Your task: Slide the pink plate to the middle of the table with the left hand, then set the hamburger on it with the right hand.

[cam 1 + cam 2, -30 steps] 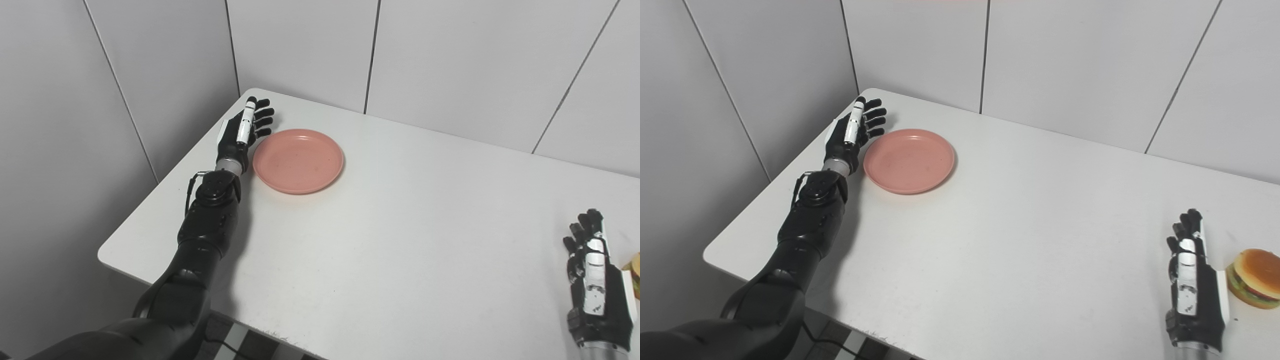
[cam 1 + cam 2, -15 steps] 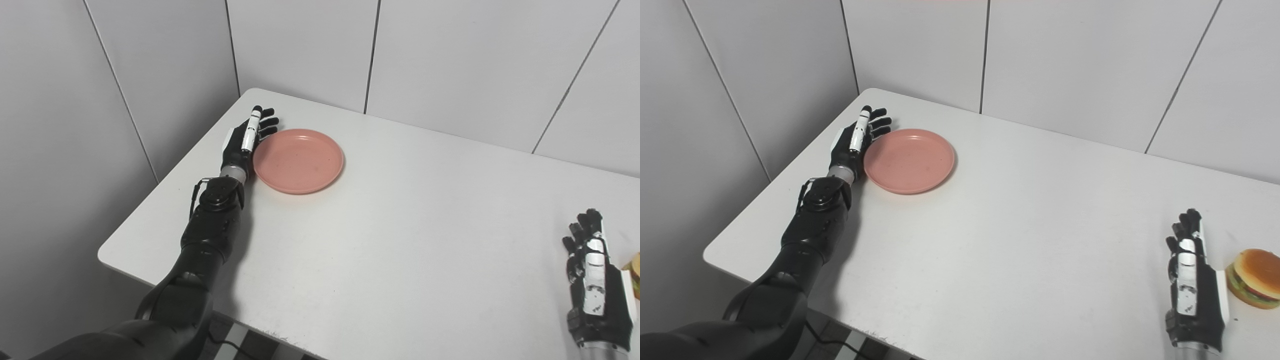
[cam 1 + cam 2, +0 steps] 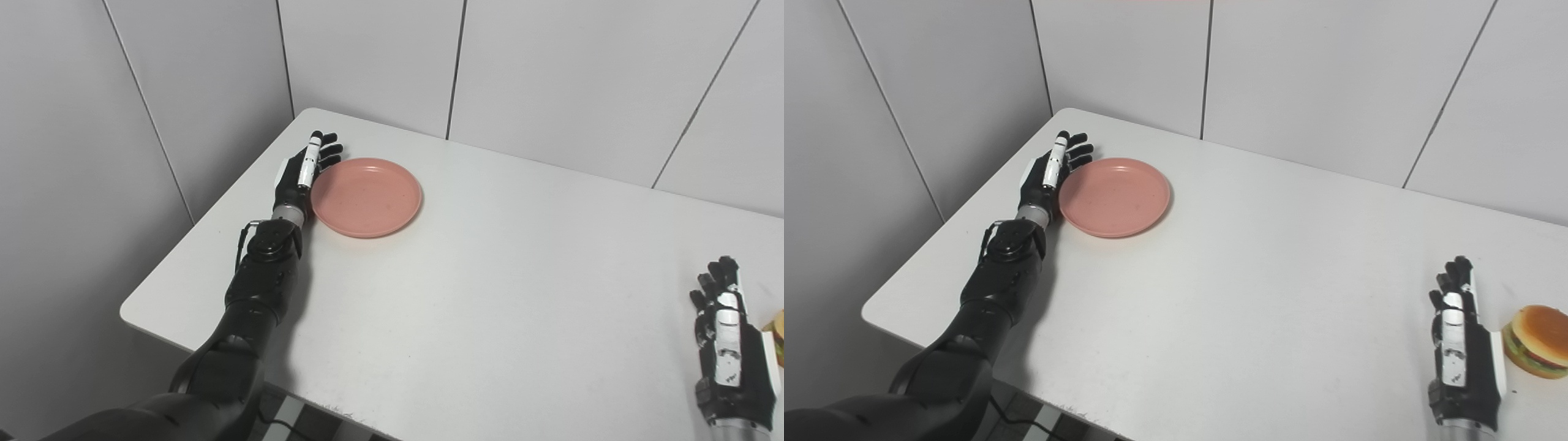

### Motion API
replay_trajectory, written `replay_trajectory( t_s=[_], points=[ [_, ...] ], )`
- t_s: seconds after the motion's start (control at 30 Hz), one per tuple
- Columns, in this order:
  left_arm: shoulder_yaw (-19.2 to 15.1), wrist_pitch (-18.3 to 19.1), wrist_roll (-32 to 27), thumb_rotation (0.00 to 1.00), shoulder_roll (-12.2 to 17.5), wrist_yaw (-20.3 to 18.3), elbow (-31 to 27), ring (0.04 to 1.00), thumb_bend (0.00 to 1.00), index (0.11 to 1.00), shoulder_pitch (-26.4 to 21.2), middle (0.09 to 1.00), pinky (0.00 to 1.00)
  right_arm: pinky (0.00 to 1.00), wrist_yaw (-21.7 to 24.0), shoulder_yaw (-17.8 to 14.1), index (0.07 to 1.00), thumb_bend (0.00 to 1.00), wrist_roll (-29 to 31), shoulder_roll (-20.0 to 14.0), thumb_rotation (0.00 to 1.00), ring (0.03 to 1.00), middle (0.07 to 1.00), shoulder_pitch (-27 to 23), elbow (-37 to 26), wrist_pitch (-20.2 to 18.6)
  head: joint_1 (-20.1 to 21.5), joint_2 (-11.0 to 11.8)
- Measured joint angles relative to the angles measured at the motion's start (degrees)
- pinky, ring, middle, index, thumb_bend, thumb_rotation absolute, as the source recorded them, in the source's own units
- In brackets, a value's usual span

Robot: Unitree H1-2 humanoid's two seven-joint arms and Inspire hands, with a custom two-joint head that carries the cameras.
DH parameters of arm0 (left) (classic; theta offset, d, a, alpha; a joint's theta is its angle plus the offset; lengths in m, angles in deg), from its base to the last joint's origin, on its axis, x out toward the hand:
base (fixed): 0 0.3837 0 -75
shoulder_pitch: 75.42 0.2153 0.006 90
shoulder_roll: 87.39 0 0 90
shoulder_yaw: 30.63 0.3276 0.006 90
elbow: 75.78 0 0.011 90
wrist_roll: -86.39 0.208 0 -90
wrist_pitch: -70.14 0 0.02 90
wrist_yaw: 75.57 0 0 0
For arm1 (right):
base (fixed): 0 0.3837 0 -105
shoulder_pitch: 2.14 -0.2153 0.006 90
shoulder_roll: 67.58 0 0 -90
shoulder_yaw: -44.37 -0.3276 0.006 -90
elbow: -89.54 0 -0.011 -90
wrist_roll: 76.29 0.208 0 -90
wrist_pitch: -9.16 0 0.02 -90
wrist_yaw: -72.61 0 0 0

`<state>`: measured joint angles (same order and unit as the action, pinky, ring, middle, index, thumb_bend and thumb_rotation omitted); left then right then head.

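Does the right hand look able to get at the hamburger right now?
Probably yes. The open right hand sits just left of the toy hamburger on the white table, with nothing between them.

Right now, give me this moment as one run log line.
phase: plate push starting | left hand: open, against pink plate left rim | right hand: open, beside hamburger | plate: far-left of table

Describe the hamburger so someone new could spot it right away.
Start at the white table and go to its near right side. Just right of the right hand sits the hamburger, apart from it: tan bun, green and red layers, far from the pink plate.
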<state>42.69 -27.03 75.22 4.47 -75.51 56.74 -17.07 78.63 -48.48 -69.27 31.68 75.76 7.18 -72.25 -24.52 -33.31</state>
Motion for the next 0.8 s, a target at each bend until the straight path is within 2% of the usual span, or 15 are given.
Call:
replay_trajectory(
  t_s=[0.2, 0.47, 0.8],
  points=[
    [0.84, -0.42, 0.01, 1.0, -1.69, -0.02, -0.77, 0.813, 0.45, 0.764, 0.31, 0.791, 0.8, 1.0, -0.1, -0.01, 1.0, 0.49, 0.11, 0.04, 0.95, 0.986, 1.0, 0.03, -0.07, -0.05, 1.23, -0.35],
    [2.42, 0.78, -0.04, 1.0, -5.27, -0.04, -4.28, 0.825, 0.46, 0.767, 1.12, 0.799, 0.81, 1.0, -0.46, 0.03, 1.0, 0.52, -0.25, 0.33, 0.94, 0.983, 0.999, 0.01, -0.06, -0.04, 3.61, -0.97],
    [4.16, 1.84, -0.61, 1.0, -7.5, -1.97, -5.77, 0.847, 0.47, 0.783, 1.2, 0.819, 0.83, 1.0, -0.66, 0.11, 1.0, 0.54, -1.22, 0.78, 0.93, 0.975, 0.992, -0.1, 0.13, -0.03, 7.38, -1.85]
  ],
)
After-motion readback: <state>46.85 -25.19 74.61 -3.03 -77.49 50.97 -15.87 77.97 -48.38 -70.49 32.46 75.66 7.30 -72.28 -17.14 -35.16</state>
